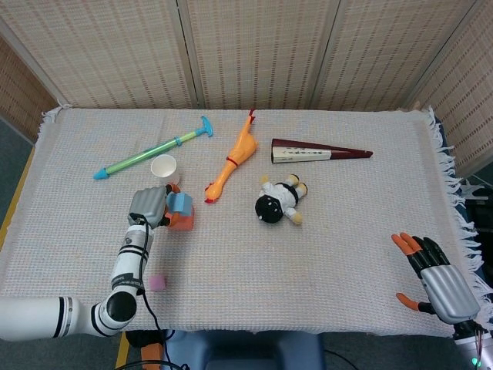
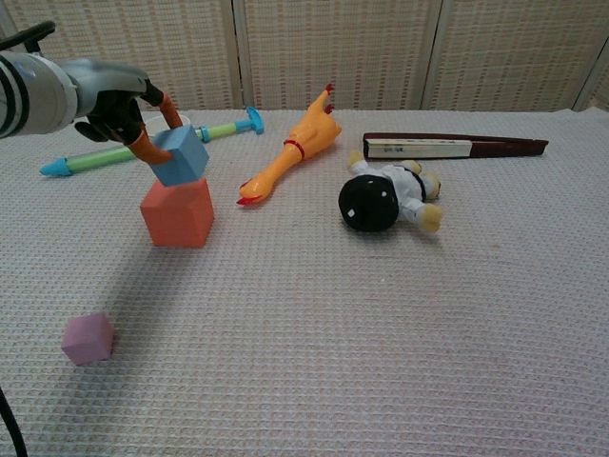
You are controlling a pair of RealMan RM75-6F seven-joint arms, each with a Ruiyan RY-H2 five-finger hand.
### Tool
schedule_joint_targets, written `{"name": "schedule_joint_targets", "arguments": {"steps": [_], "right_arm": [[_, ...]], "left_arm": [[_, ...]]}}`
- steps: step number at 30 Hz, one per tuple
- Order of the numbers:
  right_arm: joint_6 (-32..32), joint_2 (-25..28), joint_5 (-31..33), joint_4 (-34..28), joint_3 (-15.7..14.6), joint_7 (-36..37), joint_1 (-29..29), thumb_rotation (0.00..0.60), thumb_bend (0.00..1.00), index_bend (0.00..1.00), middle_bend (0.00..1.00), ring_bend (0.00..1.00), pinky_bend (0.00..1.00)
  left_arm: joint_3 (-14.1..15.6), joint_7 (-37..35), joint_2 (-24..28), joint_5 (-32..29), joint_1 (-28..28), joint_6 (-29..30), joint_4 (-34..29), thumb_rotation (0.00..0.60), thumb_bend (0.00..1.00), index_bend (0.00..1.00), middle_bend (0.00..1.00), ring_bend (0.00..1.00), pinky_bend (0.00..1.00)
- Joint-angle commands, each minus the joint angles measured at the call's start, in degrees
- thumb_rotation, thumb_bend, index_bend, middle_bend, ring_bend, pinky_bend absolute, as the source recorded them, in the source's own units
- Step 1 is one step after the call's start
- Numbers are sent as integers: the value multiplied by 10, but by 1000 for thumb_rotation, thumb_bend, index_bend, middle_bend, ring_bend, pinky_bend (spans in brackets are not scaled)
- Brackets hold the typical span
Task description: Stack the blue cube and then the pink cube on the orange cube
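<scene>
Three foam cubes matter: the left hand [image 2: 119, 100] grips the small blue cube [image 2: 179, 155], tilted, just above the larger orange cube [image 2: 177, 213]; the little pink cube [image 2: 88, 338] lies apart, nearer the table's front edge. Fingers spread, the right hand [image 1: 435, 276] holds nothing.

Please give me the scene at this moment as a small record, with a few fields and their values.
left robot hand: holds the blue cube, tilted, just over the orange cube; contact cannot be told
right robot hand: near the front right edge, fingers apart, holding nothing
pink cube: alone on the cloth, in front of the orange cube, not yet stacked
other things: paper cup, rubber chicken, plush doll, folded fan, water squirter
surface: woven tablecloth
</scene>
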Motion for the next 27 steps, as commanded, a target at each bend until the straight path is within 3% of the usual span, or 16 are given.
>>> {"name": "schedule_joint_targets", "arguments": {"steps": [1,27], "right_arm": [[1,1,-1,0,0,1,-1,600,64,0,0,0,0],[-3,1,2,-1,0,-1,0,600,65,0,0,0,0]], "left_arm": [[1,2,-4,-7,-2,0,6,600,385,643,1000,1000,1000],[16,16,-25,1,-4,-9,30,600,385,604,1000,1000,1000]]}}
